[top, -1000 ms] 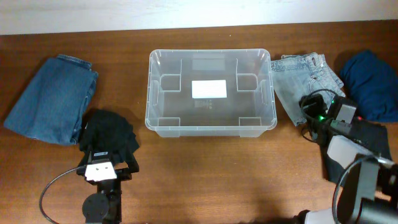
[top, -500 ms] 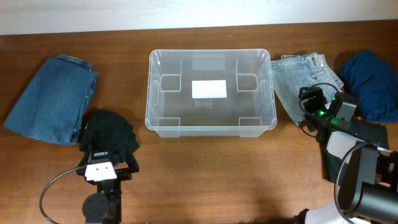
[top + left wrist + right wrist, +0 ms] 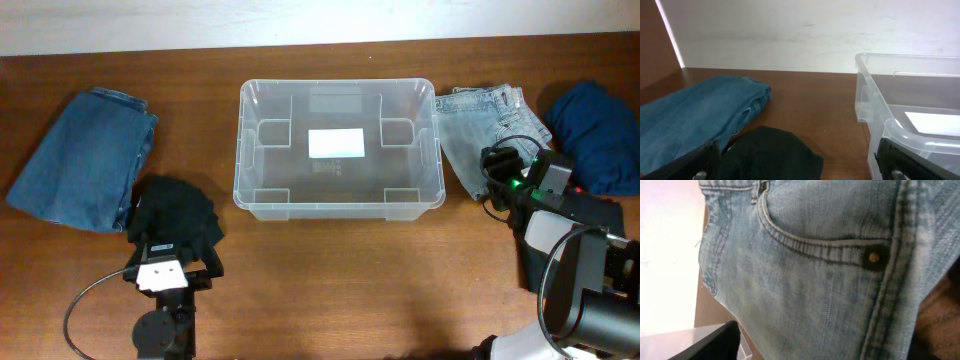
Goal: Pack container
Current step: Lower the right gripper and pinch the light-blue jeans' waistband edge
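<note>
**Clothes staged either side of an empty tub**

The bench carries everything, and the layout looks set for a two-arm job: the container sits in the middle, nearer the far edge, with garments to either side so that each arm has its own supply.

The container stands upright with its mouth facing up, ready to take things dropped from above. Its long axis runs left to right, in line with the bench's far edge, and the white label on its base shows through. Nothing lies inside it.

Far left lies a folded pair of dark blue jeans. Just right of the container lie pale jeans, laid flat and close to the container's right wall. Beyond them, at the far right, is a navy garment. A bunched black garment sits at the near left, touching the dark jeans.

The left gripper waits above the near edge of the black garment, jaws spread wide and holding nothing, so that is likely its first pick. The right gripper is down on the pale jeans' near edge, its camera filled with denim. Its jaws do not have the cloth yet.
</note>
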Action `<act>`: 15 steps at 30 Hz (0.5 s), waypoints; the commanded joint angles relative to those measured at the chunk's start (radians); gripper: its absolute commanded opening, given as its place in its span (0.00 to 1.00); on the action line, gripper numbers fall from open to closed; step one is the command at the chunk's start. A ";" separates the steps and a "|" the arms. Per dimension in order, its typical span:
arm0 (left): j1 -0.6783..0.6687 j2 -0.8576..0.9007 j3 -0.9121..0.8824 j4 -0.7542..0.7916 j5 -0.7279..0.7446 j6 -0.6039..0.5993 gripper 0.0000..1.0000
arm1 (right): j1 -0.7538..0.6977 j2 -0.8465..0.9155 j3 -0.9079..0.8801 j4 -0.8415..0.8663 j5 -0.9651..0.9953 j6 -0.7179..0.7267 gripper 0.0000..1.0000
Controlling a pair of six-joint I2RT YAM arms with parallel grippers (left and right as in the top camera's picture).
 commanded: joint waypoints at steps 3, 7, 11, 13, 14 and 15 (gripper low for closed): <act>-0.002 -0.007 -0.002 -0.004 -0.003 0.012 0.99 | -0.028 0.041 -0.020 -0.042 -0.024 -0.019 0.71; -0.002 -0.007 -0.002 -0.003 -0.003 0.012 0.99 | -0.065 0.040 -0.020 -0.047 -0.074 -0.045 0.69; -0.002 -0.007 -0.002 -0.004 -0.003 0.012 0.99 | -0.086 0.040 -0.020 -0.027 -0.123 -0.089 0.67; -0.002 -0.007 -0.002 -0.004 -0.003 0.012 0.99 | -0.086 0.040 -0.020 -0.019 -0.128 -0.101 0.63; -0.002 -0.007 -0.002 -0.004 -0.003 0.012 1.00 | -0.086 0.040 -0.020 -0.018 -0.128 -0.101 0.63; -0.002 -0.007 -0.002 -0.004 -0.003 0.012 0.99 | -0.086 0.040 -0.020 -0.016 -0.128 -0.101 0.63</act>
